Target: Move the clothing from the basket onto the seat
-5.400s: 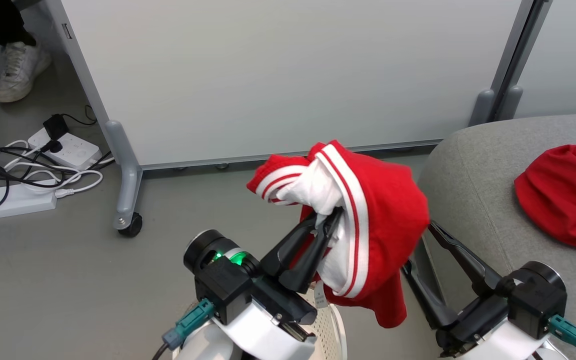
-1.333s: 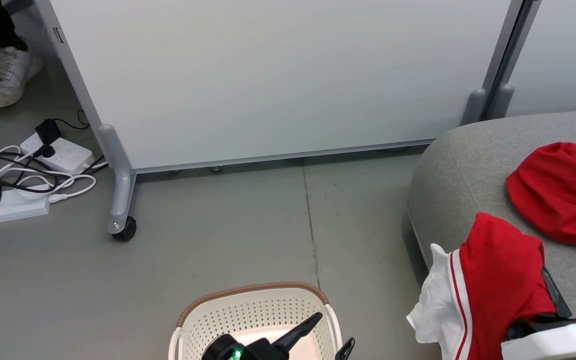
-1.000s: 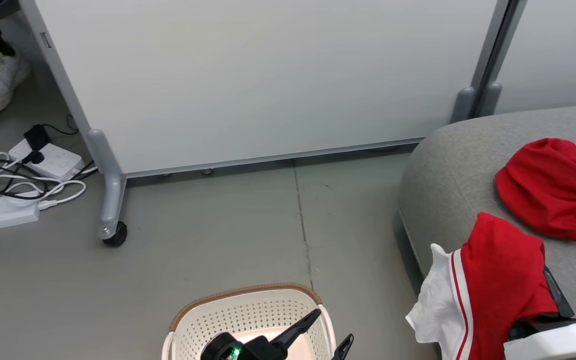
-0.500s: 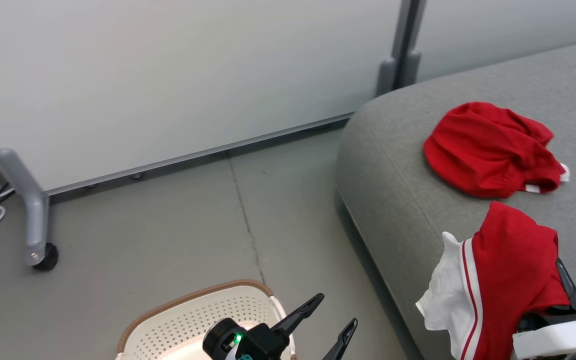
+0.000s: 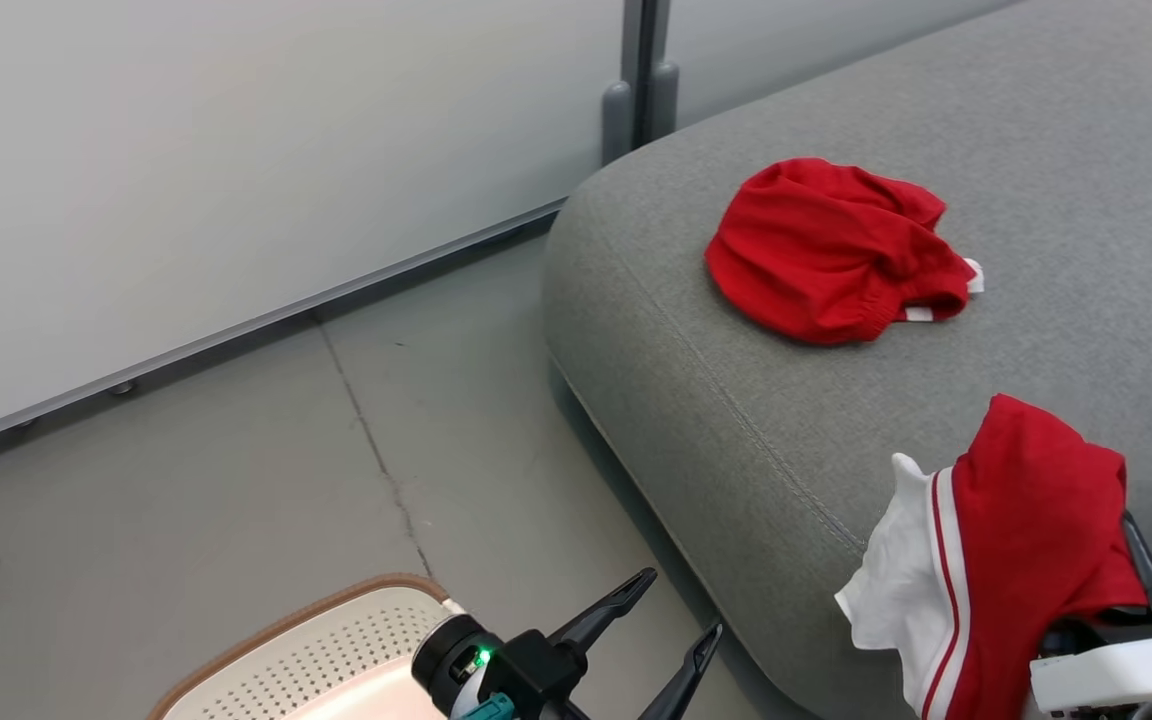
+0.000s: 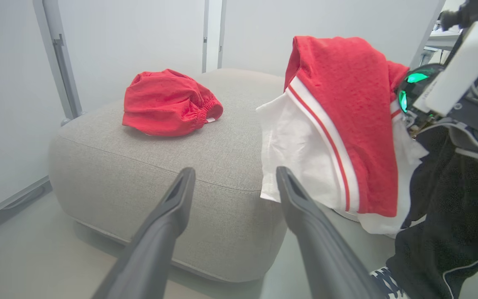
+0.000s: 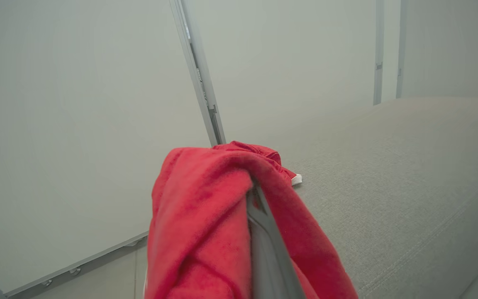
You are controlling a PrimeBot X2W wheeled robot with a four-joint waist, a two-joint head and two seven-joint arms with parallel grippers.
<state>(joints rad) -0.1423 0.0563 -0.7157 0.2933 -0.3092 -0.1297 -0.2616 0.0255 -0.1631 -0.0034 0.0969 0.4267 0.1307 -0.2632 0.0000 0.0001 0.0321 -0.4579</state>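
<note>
Right pincer pressed together, pinching striped garment; garment hangs with long axis vertical, white panel left, at near edge of seat. Plain red garment lies farther on seat. Left pincer spread, empty, beside basket.

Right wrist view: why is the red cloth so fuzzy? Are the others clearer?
Right wrist view: the red garment sits at the lens and blurs; the seat behind is hazy. Left wrist view: sharp, but the partition post leans. Head view: even light, crisp.

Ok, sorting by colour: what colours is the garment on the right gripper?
The garment is red with a white panel and striped trim; best in the left wrist view.
</note>
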